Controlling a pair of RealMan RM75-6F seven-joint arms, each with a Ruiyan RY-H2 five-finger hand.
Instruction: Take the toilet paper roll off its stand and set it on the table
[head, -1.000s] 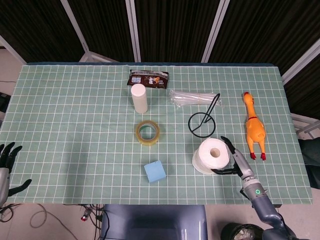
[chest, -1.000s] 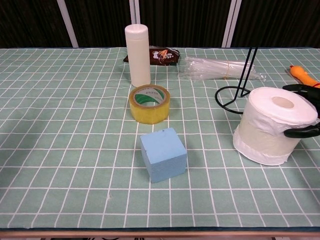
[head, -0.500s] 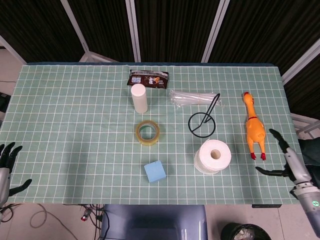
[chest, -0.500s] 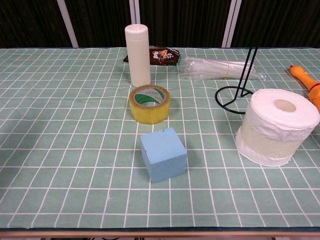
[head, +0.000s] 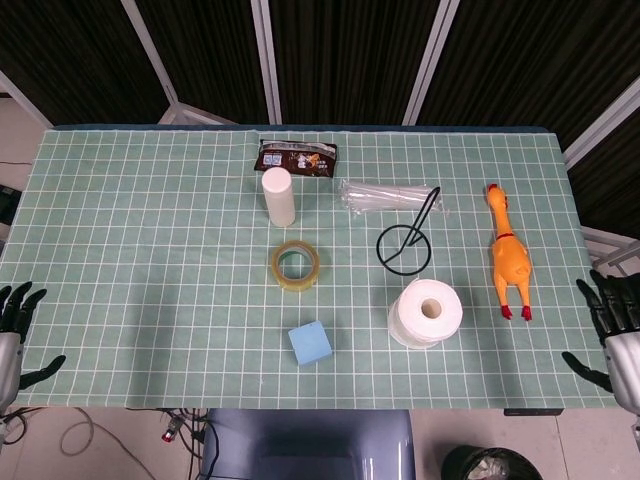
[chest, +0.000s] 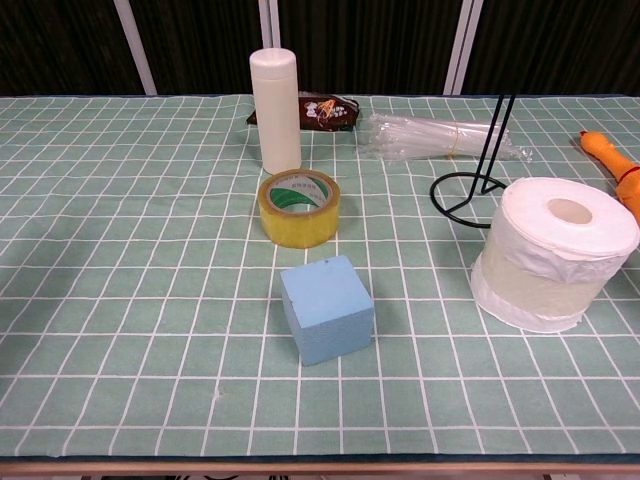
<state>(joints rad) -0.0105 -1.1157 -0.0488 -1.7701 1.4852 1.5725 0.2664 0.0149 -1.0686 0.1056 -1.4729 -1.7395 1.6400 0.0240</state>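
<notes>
The white toilet paper roll (head: 426, 313) (chest: 549, 254) stands on end on the green checked table, hole up, just in front of the black wire stand (head: 406, 243) (chest: 478, 165), which is bare. My right hand (head: 612, 330) hangs beyond the table's right edge, fingers spread, holding nothing and well clear of the roll. At the lower left corner, above the table, my left hand (head: 14, 330) is open too. Neither hand shows in the chest view.
A blue foam cube (head: 310, 344), a yellow tape roll (head: 296, 264) and a white cylinder bottle (head: 278, 196) sit left of the roll. A rubber chicken (head: 508, 253) lies to its right. A plastic sleeve (head: 385, 194) and a snack packet (head: 296, 158) lie at the back.
My right hand let go of the toilet paper roll and drew back to the right, past the table edge. The roll stays where it stood. The left hand barely moved.
</notes>
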